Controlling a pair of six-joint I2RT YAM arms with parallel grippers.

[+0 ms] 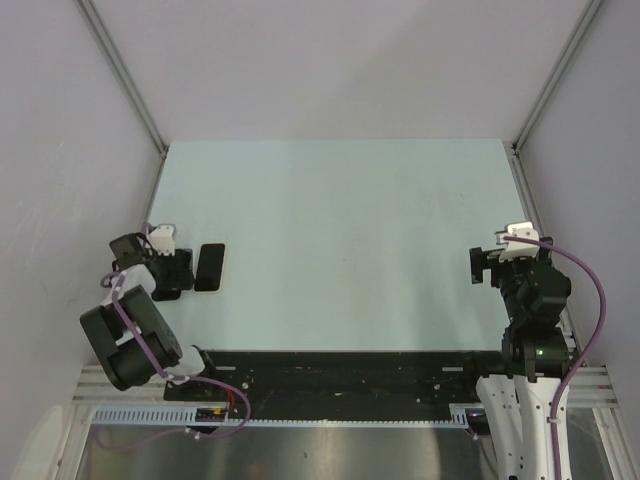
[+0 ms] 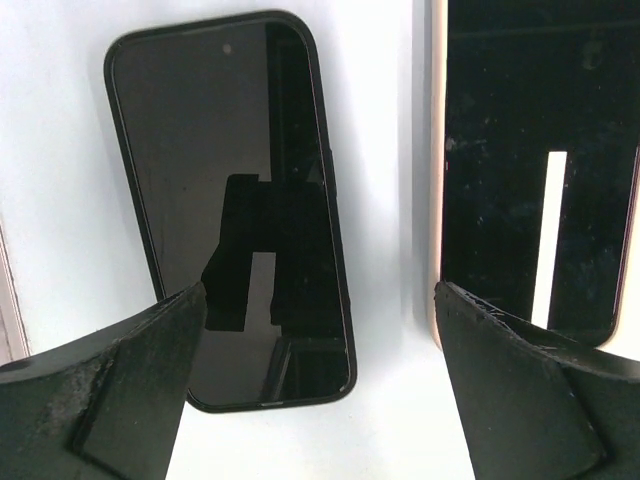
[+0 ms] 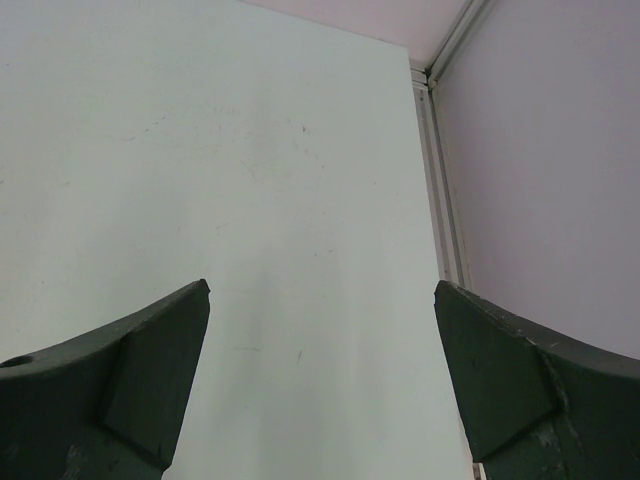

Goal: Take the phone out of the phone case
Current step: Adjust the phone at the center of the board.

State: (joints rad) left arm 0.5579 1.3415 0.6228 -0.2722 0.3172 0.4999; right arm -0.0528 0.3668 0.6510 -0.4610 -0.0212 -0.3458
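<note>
In the left wrist view, two dark glossy slabs lie flat side by side on the pale table (image 1: 350, 210). One has a black rim and a small camera dot (image 2: 235, 200). The other has a pale pink edge (image 2: 530, 170) and is cut off at the right. I cannot tell which is the phone and which is the case. My left gripper (image 2: 320, 292) hovers open and empty above them, one finger over each slab's near end. In the top view it (image 1: 178, 270) sits at the table's left edge beside a black slab (image 1: 210, 267). My right gripper (image 1: 478, 266) is open and empty at the right.
The enclosure's grey walls stand close on both sides, with a metal frame rail (image 3: 445, 200) along the table's right edge near my right gripper (image 3: 322, 285). A black rail (image 1: 340, 365) runs along the table's near edge between the arm bases.
</note>
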